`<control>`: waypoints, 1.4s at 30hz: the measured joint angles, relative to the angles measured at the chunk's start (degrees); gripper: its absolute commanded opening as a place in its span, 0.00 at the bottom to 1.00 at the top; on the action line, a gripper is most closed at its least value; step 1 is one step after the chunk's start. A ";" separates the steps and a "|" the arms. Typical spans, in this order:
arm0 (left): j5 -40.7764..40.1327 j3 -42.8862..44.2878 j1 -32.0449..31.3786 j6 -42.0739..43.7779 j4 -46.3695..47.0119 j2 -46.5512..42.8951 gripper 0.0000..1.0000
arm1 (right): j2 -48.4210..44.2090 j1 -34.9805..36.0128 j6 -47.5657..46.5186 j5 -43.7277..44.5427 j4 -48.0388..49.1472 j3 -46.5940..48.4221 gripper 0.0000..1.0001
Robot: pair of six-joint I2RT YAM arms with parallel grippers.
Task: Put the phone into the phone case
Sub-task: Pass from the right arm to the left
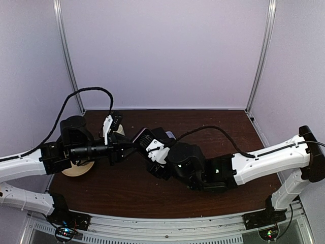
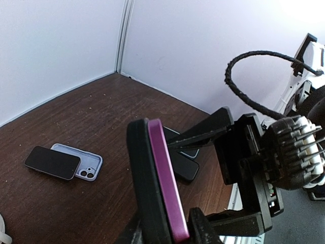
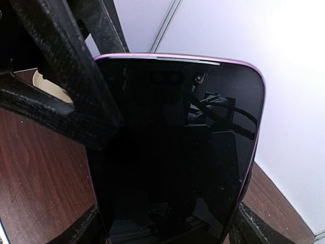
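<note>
Phone [image 3: 177, 152], purple-rimmed with a black screen, is held on edge in the air over the table [image 1: 203, 122], shared by both claws. Right gripper [image 3: 167, 226] spans its width, fingers [image 3: 249, 223] against the long edges. Left gripper [image 2: 170, 231] appears to pinch the faces, fingers nearly together on it. Blue case [image 2: 90, 166] lies flat on the table well apart, with a second phone [image 2: 51, 161] overlapping it. A dark slab [image 2: 185, 165] lies nearer. Risks, my judgement: the double grip could twist or drop the phone if one claw moves before the other lets go. Both arms reach inward, forearms low and near level, wrists meeting mid-table, with the left cable [image 1: 91, 90] arching above.
</note>
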 measured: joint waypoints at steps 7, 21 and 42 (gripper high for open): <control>0.39 -0.55 -0.42 -0.02 1.40 0.07 0.38 | -0.76 -0.02 0.66 -1.53 2.56 -1.79 0.17; -4.44 -4.87 -5.07 0.83 12.44 1.53 0.55 | -1.20 0.20 3.93 -1.75 5.73 -2.01 0.13; -11.23 -7.87 -6.75 0.35 22.34 3.54 0.00 | -1.31 0.15 5.46 -1.66 7.85 -2.05 0.70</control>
